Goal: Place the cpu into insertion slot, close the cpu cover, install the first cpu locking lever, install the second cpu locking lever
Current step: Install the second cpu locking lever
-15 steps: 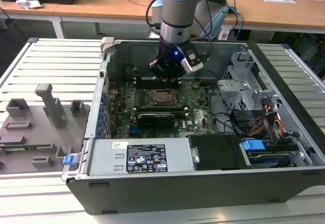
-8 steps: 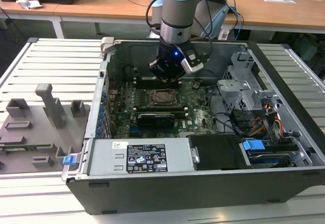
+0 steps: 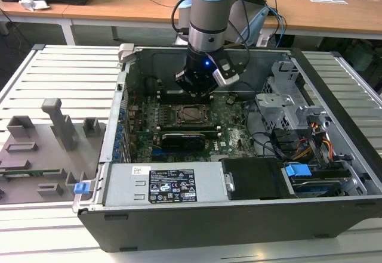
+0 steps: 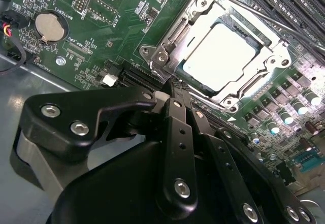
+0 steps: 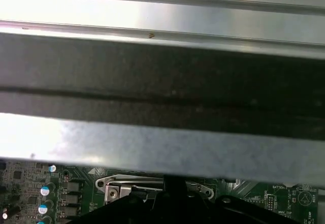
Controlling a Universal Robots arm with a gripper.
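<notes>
The cpu [image 4: 221,56], a bright silvery square, lies flat in the insertion slot [image 3: 192,114] on the green board. The cpu cover [image 4: 254,84], a thin metal frame, lies down around it with the chip showing through its window. A thin locking lever rod [image 4: 264,13] runs along one side of the socket. My gripper [image 4: 172,84] hangs just over a corner of the socket, its black fingers [image 4: 177,132] pressed together with nothing between them. In the exterior view the gripper [image 3: 196,93] sits low inside the case, just behind the socket.
Metal case walls [image 5: 162,142] close in around the board. A long black card [image 3: 185,138] lies in front of the socket, memory slots [image 4: 294,0] beside it, a coin battery [image 4: 51,27] further off. A drive cage [image 3: 286,102] and cables fill the exterior view's right.
</notes>
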